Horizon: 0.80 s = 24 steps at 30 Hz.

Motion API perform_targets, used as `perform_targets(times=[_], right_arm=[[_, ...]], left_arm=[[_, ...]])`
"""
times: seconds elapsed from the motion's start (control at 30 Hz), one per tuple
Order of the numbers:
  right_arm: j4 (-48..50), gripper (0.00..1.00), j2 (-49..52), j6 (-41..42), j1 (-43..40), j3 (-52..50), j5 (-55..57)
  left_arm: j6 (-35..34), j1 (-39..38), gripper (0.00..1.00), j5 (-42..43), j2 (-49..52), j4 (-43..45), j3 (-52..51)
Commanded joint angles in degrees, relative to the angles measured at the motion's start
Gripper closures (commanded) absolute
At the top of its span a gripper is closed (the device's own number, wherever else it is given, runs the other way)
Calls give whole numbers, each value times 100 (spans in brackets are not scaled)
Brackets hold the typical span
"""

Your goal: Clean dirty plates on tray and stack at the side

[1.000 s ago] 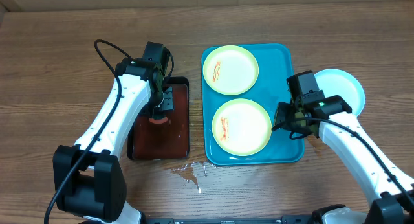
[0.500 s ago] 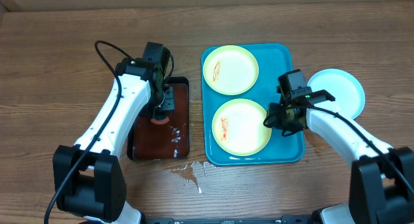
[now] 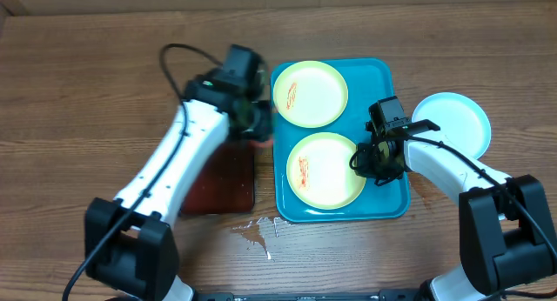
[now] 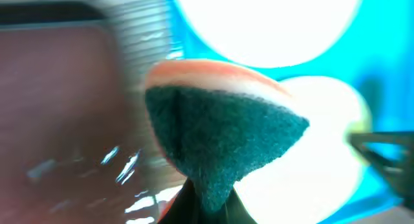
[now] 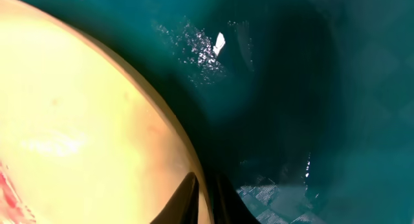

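While my left gripper (image 3: 255, 125) hangs over the left rim of the turquoise tray (image 3: 396, 92), it is clamped on a sponge (image 4: 220, 146). The sponge shows a dark green scouring face with an orange-pink layer behind it, and it is pinched from above at its narrow end. The left wrist view is blurred, so I can make out little beyond the sponge, the blue of the tray and two pale plates behind it.

My right gripper (image 3: 372, 164) sits low at the right edge of the near yellow-green plate (image 3: 335, 166). My fingertips (image 5: 189, 193) are drawn in to a narrow slit with the plate's rim caught between them, one over the plate and the other on the tray side.

That plate lies on the near half of the tray, with a red sauce smear on its left part. The far yellow-green plate (image 3: 313, 96) lies on the far half, also smeared red. The light blue plate (image 3: 457, 123) rests off the tray on the wooden table (image 3: 78, 83) to the right (no sauce that I can see).

Left of the turquoise tray lies a black tray (image 3: 228, 183) with a dark red inside. A small puddle (image 3: 254, 233) glistens on the table just in front of both trays.
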Motion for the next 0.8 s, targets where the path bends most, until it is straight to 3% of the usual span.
perform_targets(times=[0.0, 0.3, 0.77], right_arm=[[11, 92, 70, 96, 26, -44, 9], [4, 93, 70, 96, 26, -44, 7], [-81, 93, 70, 114, 26, -44, 7]], left_arm=[[-575, -586, 96, 409, 295, 361, 103], [-1628, -1274, 96, 872, 1652, 1027, 103], [-1429, -1113, 96, -400, 1943, 750, 168]])
